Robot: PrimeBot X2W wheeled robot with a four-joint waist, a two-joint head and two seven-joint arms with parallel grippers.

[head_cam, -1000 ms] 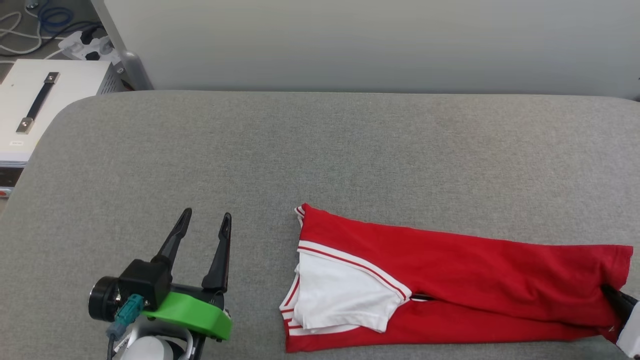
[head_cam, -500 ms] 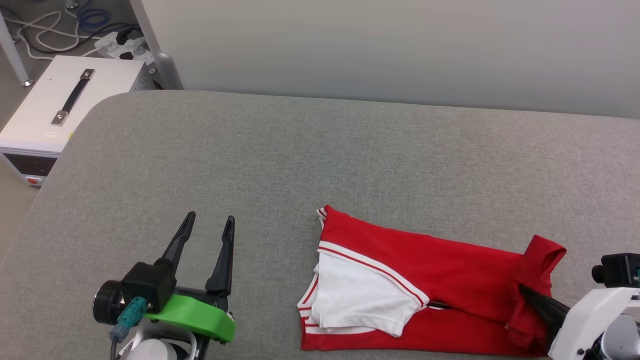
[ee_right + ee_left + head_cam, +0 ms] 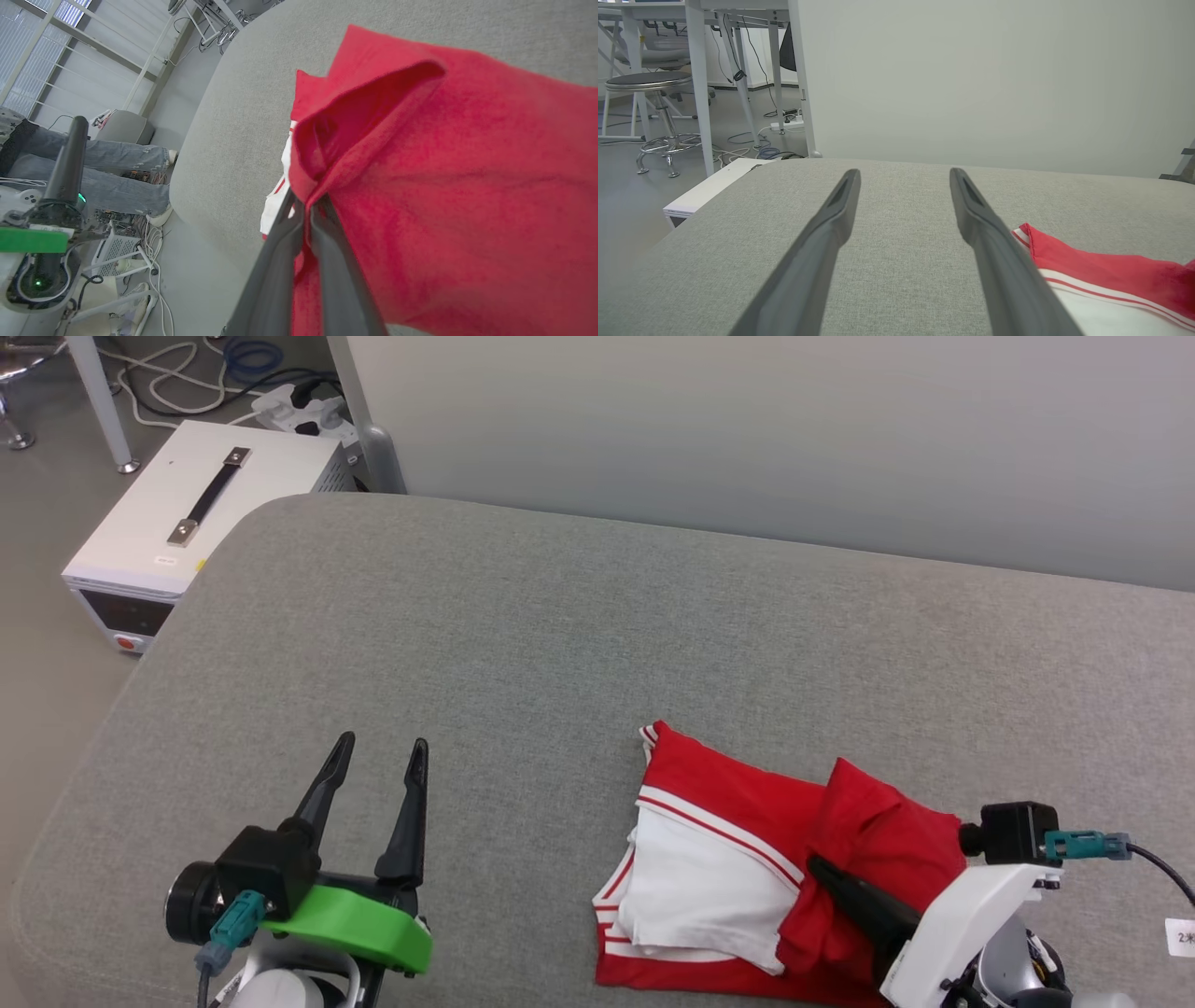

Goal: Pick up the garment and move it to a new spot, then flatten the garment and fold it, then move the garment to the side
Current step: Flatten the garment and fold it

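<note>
The garment (image 3: pixel 747 821) is red with a white sleeve and striped trim, lying folded near the front right of the grey padded table (image 3: pixel 579 644). My right gripper (image 3: pixel 822 870) is shut on a red edge of it and holds that end doubled over the rest. The right wrist view has the red cloth (image 3: pixel 448 196) pinched between the dark fingers (image 3: pixel 327 261). My left gripper (image 3: pixel 381 754) stands open at the lower left, apart from the garment, with nothing between its fingers (image 3: pixel 831 224). The garment's edge (image 3: pixel 1092 266) lies to their right.
A white box (image 3: pixel 187 513) with a black handle stands on the floor beyond the table's left end, with cables (image 3: pixel 252 373) behind it. A pale wall (image 3: pixel 747 439) runs along the table's far side. A person's legs in jeans (image 3: pixel 93 172) are beside the table.
My right gripper has carried the garment's right end leftward, doubling it over the rest. The head camera has turned, shifting the whole scene right. The left gripper has moved a little.
</note>
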